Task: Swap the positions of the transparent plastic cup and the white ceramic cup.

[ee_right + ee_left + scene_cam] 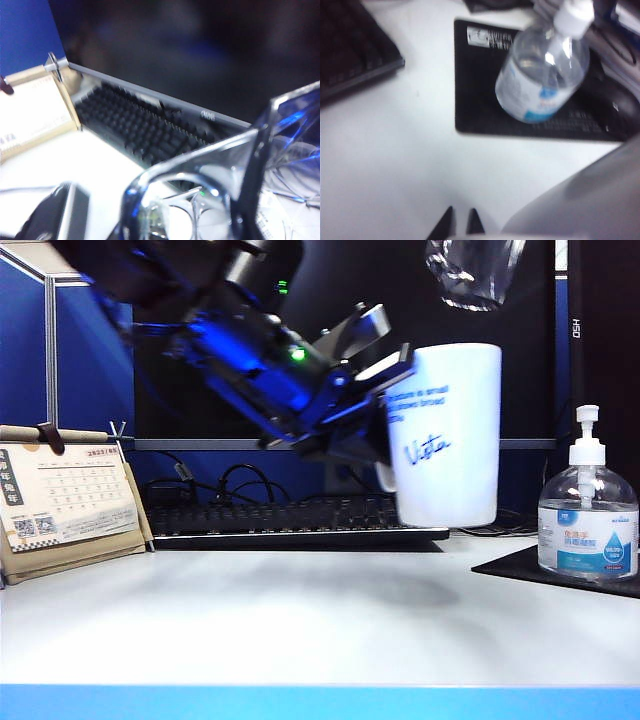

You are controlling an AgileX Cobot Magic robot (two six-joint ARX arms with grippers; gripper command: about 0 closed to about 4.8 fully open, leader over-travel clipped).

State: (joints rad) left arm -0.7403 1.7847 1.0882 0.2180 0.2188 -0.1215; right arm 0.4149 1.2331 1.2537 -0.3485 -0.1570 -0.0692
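Observation:
The white ceramic cup (447,435), marked "Vista", hangs above the table right of centre. My left gripper (388,358) is shut on it at the handle. In the left wrist view the dark fingertips (460,226) stand close together, and the cup's grey wall (590,200) fills the corner beside them. The transparent plastic cup (475,275) hangs high at the top right, above the white cup. It fills the lower right of the right wrist view (225,190), where my right gripper (150,222) is shut on it. That gripper is out of the exterior view.
A clear pump sanitizer bottle (588,525) (542,75) stands on a black mat (520,565) (475,100) at the right. A black keyboard (290,515) (140,125) runs along the back, and a desk calendar (65,500) (35,110) stands at the left.

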